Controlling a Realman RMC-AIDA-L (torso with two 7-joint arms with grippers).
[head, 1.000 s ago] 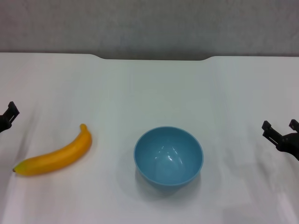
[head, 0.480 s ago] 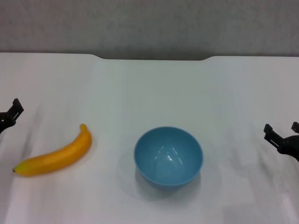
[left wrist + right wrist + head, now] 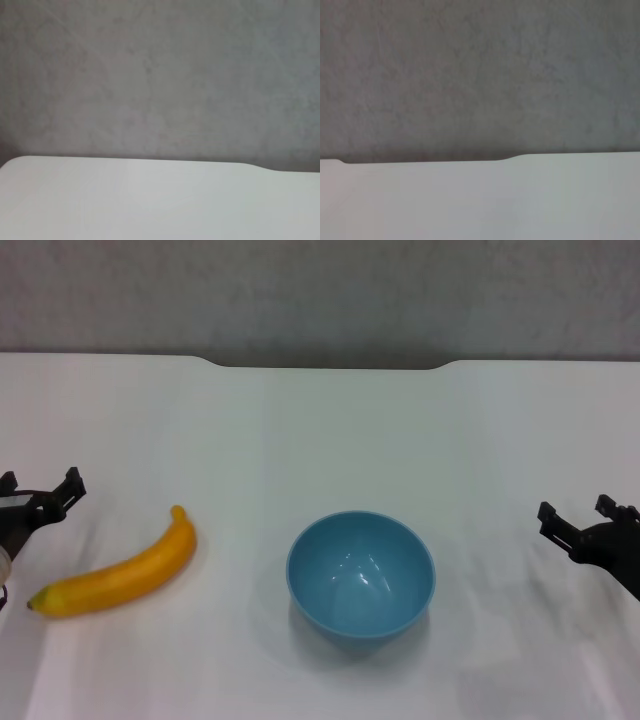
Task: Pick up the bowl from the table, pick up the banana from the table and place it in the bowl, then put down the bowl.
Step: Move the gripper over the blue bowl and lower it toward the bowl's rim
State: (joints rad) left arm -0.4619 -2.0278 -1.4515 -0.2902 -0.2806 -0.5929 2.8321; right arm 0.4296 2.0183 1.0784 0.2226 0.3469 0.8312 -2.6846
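— Any lettering, labels or numbers to read?
— None. Bowl [image 3: 361,575] plain, banana [image 3: 118,575] unmarked, table [image 3: 320,430] blank.
— On the wall [image 3: 160,75] in the wrist views?
— Nothing legible either.

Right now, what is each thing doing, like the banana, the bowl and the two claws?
banana: lying flat on the table, untouched.
bowl: upright, empty, right of the banana, apart from it.
left claw: open, empty, beside the banana.
right claw: open, empty, well right of the bowl.
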